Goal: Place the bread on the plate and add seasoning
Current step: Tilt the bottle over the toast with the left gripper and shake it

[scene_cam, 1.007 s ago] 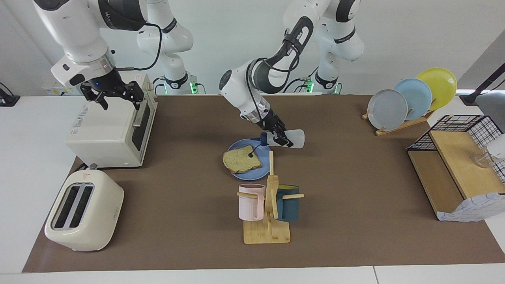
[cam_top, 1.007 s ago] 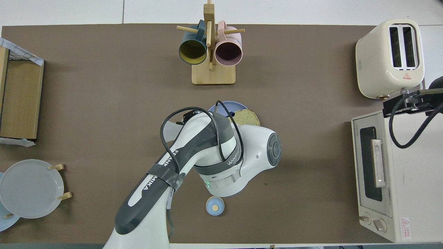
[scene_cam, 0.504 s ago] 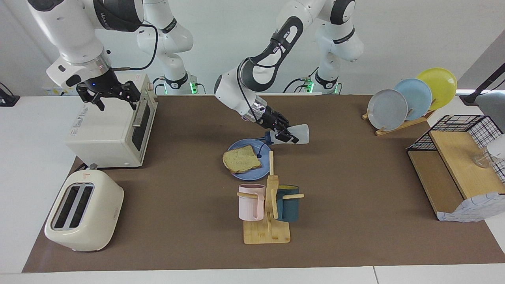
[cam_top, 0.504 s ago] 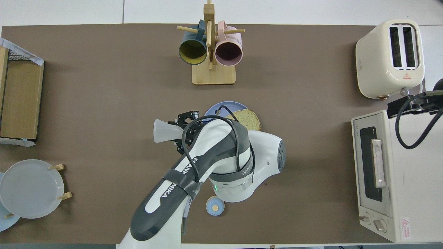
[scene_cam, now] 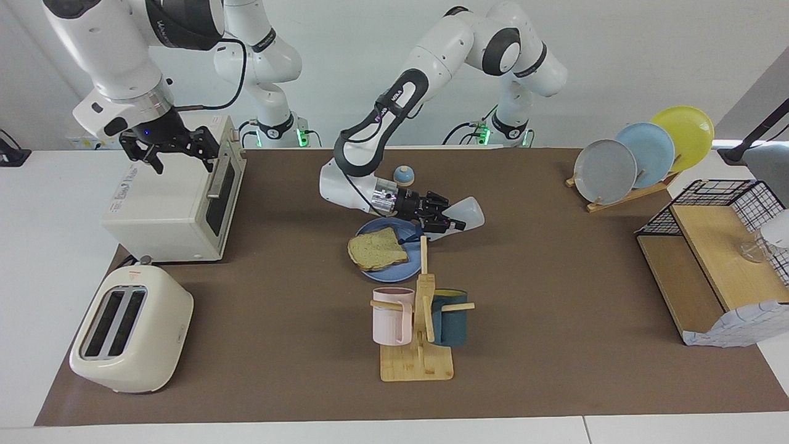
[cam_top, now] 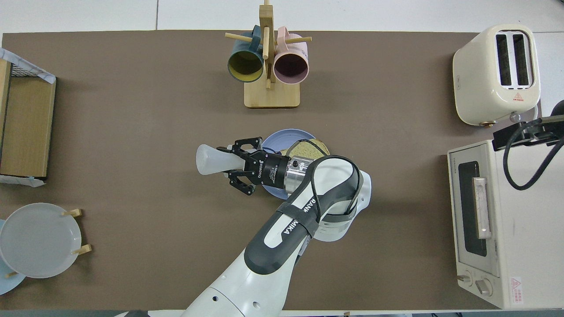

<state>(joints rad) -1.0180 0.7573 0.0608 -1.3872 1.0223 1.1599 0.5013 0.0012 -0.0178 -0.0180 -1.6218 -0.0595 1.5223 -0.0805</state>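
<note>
The brown-covered table (scene_cam: 555, 382) carries everything. At the right arm's end a white oven (scene_cam: 166, 209) stands near the robots, and a cream toaster (scene_cam: 129, 339) lies farther from them. At the left arm's end stands a wire-and-wood shelf (scene_cam: 709, 265). Nearer to the robots than the shelf is a rack with three upright plates (scene_cam: 641, 157).

The left arm reaches in low over the middle of the table. The left gripper (scene_cam: 441, 221) is level with its wrist and points toward the left arm's end. Its fingers (cam_top: 241, 144) are clamped on the neck of the bottle (scene_cam: 470, 213), which lies on its side in the air. The bottle's pale base points toward the left arm's end and is tilted slightly up. Its body hangs over bare table just beside the plate, and the cap end points to the plate's rim; the cap itself is mostly hidden.

The right arm waits. The right gripper (scene_cam: 179, 151) hangs over the oven's top with its fingers spread.

A mug tree (scene_cam: 419, 361) with a pink and a dark mug stands in the middle, farther from the robots than the plate. The blue plate (scene_cam: 400, 266) lies flat at mid-table. The bread (scene_cam: 375, 248) lies on the plate, toward its right-arm side, with one corner past the rim. A small blue bell (scene_cam: 404, 175) sits nearer to the robots than the plate.
</note>
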